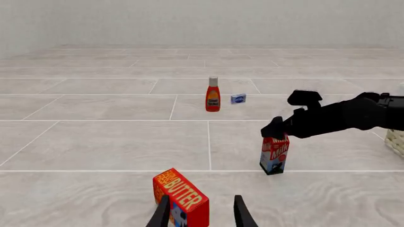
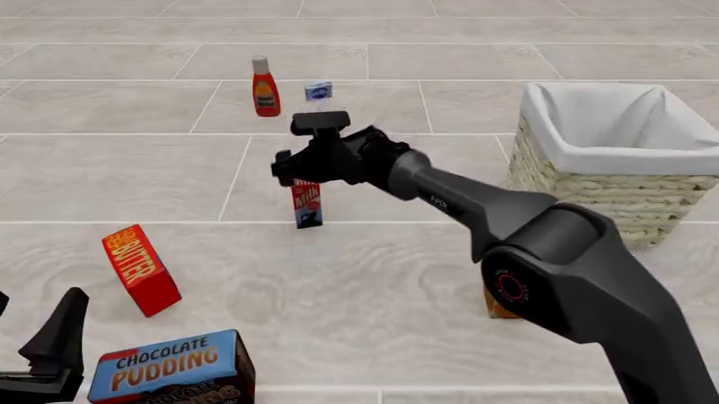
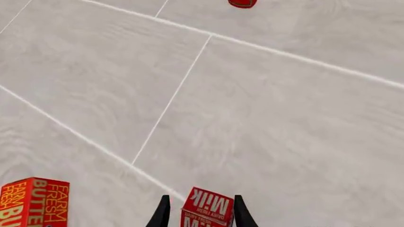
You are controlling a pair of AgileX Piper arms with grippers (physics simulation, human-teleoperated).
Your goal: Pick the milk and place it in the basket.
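The milk [image 2: 306, 204] is a slim carton with a red top and a blue and white base, standing upright on the table. My right gripper [image 2: 301, 175] is open and straddles its top. In the right wrist view the milk's [image 3: 207, 209] red top sits between the two fingers [image 3: 162, 213], with small gaps either side. The left wrist view shows the milk [image 1: 274, 157] under the right gripper [image 1: 277, 131]. The basket [image 2: 615, 181] stands at the right, woven with a white lining. My left gripper [image 2: 39, 313] is open and empty at the near left.
A red butter box [image 2: 141, 269] leans near the left gripper [image 1: 202, 215]. A chocolate pudding box [image 2: 168, 367] lies at the front. A ketchup bottle [image 2: 265, 87] and a small blue box [image 2: 319, 92] stand far back. An orange carton [image 2: 496, 305] is mostly hidden behind the right arm.
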